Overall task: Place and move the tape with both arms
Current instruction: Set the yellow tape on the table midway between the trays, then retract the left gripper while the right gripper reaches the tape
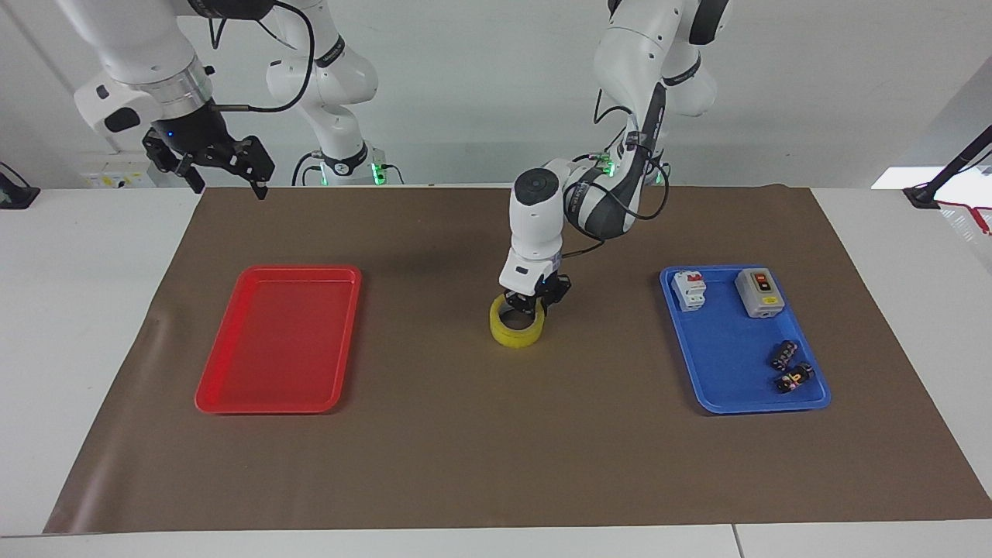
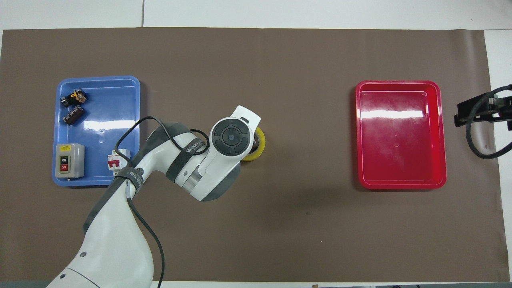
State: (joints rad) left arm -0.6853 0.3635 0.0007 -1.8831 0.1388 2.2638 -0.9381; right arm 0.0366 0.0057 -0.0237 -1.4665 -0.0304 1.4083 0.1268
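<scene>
The yellow tape [image 1: 516,328] lies flat, low over the middle of the brown mat [image 1: 496,465], between the two trays. I cannot tell whether it rests on the mat. My left gripper [image 1: 535,304] points straight down and is shut on the tape's rim at the side nearer the blue tray. In the overhead view the left wrist covers most of the tape [image 2: 260,147], and only a yellow arc shows. My right gripper [image 1: 226,186] waits open and empty in the air over the mat's edge at the right arm's end; its black body [image 2: 480,112] shows at the overhead view's edge.
A red tray [image 1: 232,397] lies empty toward the right arm's end. A blue tray [image 1: 736,391] toward the left arm's end holds a grey switch box [image 1: 759,293], a white circuit breaker [image 1: 690,289] and two small black parts [image 1: 787,364].
</scene>
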